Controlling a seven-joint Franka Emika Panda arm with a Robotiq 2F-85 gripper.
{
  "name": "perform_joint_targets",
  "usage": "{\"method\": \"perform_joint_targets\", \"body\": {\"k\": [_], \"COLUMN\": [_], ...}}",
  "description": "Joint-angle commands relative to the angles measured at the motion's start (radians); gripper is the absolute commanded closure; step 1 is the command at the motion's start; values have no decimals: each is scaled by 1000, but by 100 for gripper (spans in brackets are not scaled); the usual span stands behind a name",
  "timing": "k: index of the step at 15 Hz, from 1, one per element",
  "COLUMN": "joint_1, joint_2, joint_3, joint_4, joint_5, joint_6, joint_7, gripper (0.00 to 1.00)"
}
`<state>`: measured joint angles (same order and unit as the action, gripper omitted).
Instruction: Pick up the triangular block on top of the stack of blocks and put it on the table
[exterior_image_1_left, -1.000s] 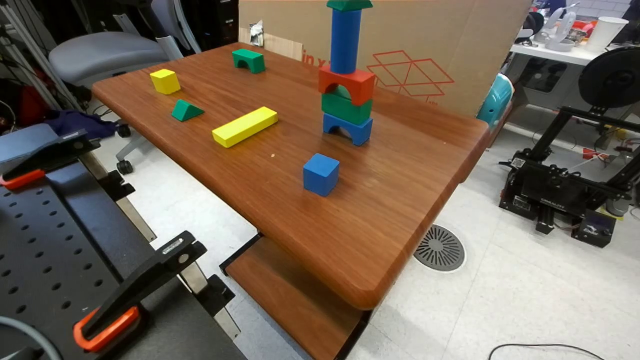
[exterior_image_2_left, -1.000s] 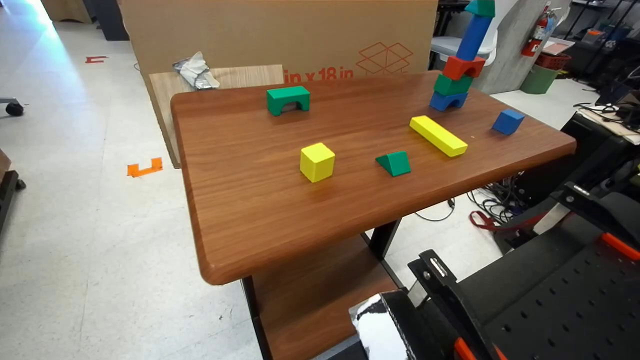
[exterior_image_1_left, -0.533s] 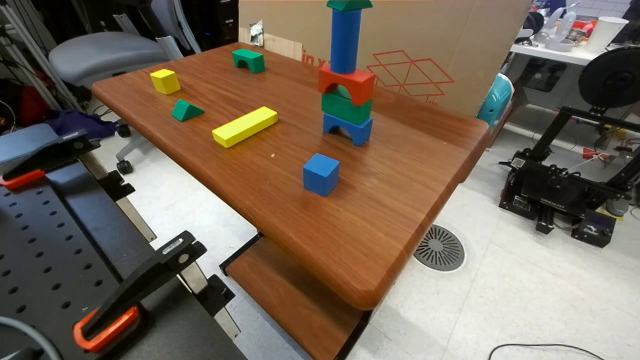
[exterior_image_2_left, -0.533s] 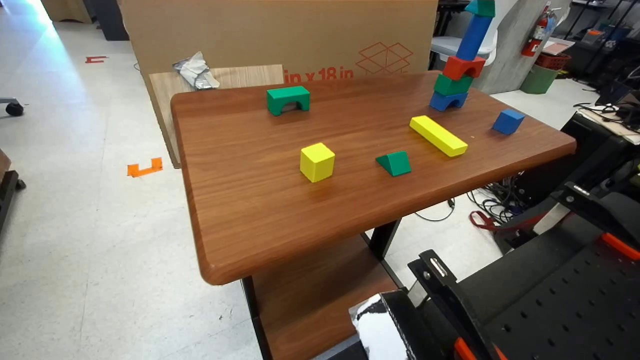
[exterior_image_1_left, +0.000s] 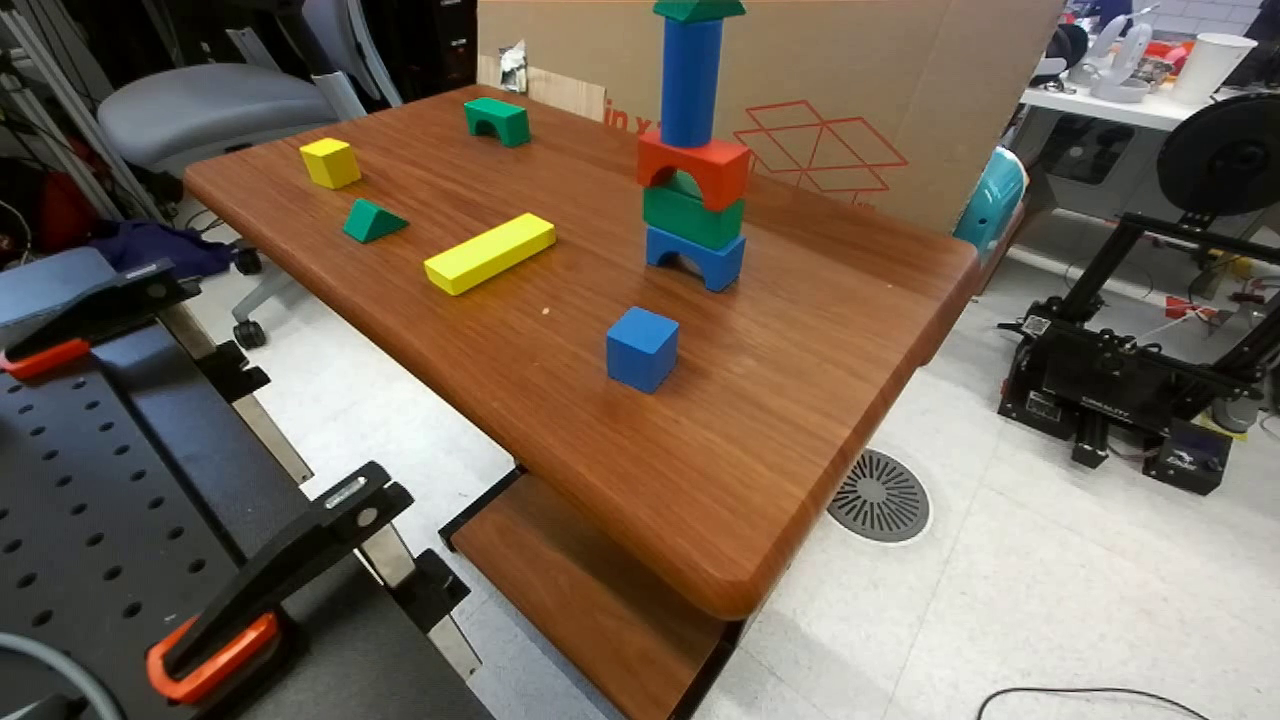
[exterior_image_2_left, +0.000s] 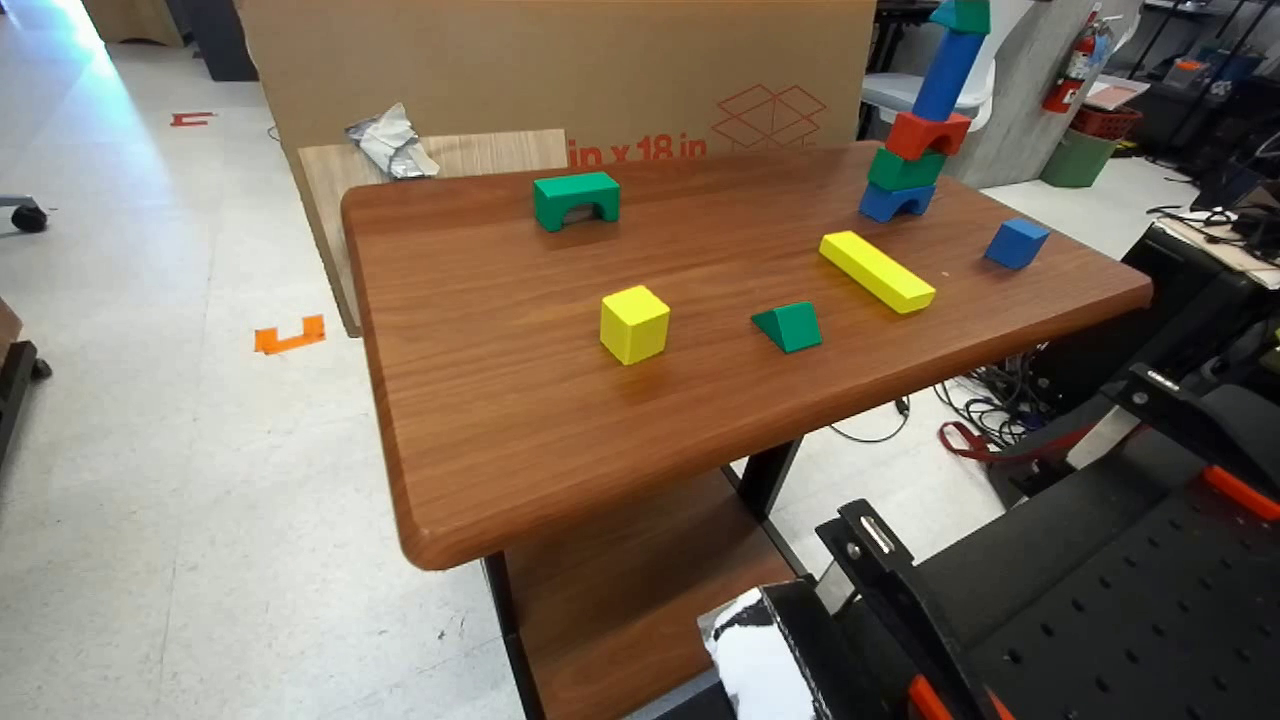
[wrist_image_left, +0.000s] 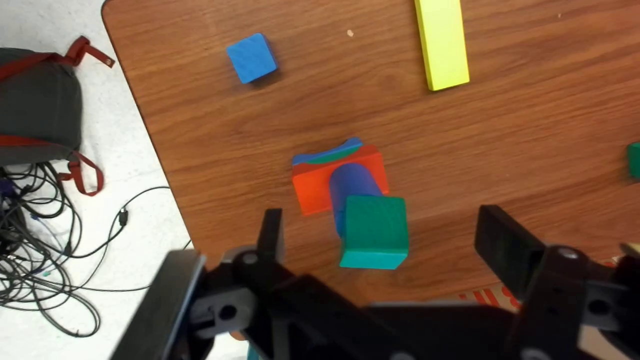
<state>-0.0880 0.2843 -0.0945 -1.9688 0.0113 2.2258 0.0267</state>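
Sitting leftmost among the blocks, yellow cube (exterior_image_1_left: 330, 163): in an exterior view we find it resting on the brown wooden table (exterior_image_1_left: 595, 265).
Teal-green wedge (exterior_image_1_left: 374, 221): next along, it lies near the yellow cube, ridge uppermost.
Yellow bar (exterior_image_1_left: 490, 254): we see it flat on the wood, roughly between the teal-green wedge and the stack of blocks (exterior_image_1_left: 695, 150), touching neither.
Green arch (exterior_image_1_left: 499, 118): it stands on its two feet near the table edge that faces the cardboard (exterior_image_1_left: 860, 75) with the red print.
Blue cube (exterior_image_1_left: 642, 349): we spot it on the table near the stack of blocks, though apart from it.
Stack of blocks: from the bottom up we make out a blue arch (exterior_image_1_left: 714, 263), a green block (exterior_image_1_left: 692, 217), a red arch (exterior_image_1_left: 725, 180) and a tall blue column (exterior_image_1_left: 691, 85), standing on end.
Triangular block (wrist_image_left: 376, 223): dark green, it rests on the top of the blue column; the upper border crops it in both exterior views, while the wrist view looks down on it.
Pincer (wrist_image_left: 382, 232): in the wrist view we see it spread wide, its black fingers (wrist_image_left: 502, 245) standing on either side of the triangular block with wood visible in both gaps; we cannot tell whether the fingertips are level with the block.
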Motion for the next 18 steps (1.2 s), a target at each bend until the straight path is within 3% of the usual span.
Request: {"method": "perform_joint_targets", "body": {"k": [1,8,18], "joint_1": [10,14,51], "joint_2": [32,53,-27], "joint_3": [3,1,19], "joint_4": [43,76,5], "joint_5": [-17,-15,-33], "joint_6": [3,-7,17], "joint_7": [29,46,44], "gripper": [34,88,92]}}
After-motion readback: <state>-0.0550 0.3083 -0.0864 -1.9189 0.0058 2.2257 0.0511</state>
